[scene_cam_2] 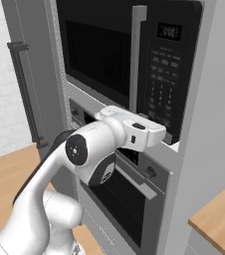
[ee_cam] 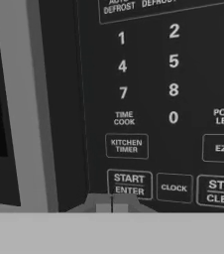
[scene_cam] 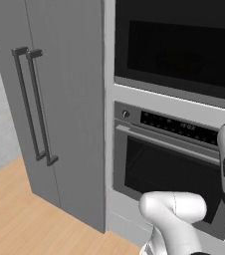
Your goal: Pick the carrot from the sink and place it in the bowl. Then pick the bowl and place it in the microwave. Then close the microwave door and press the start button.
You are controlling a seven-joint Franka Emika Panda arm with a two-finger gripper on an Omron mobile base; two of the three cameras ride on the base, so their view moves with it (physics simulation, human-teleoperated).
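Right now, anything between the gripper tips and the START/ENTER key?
Nothing. In the hand view the shut gripper overlaps the lower edge of the START/ENTER key on the microwave keypad; no bare panel shows between them.

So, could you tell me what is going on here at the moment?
The robot arm is reaching up to the microwave, whose door is closed. Its gripper, jaws shut, sits right at the START/ENTER button on the keypad panel, about to press it or pressing it. The oven sits below.

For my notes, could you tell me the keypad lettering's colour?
White on the black keypad panel, clearest in the hand view.
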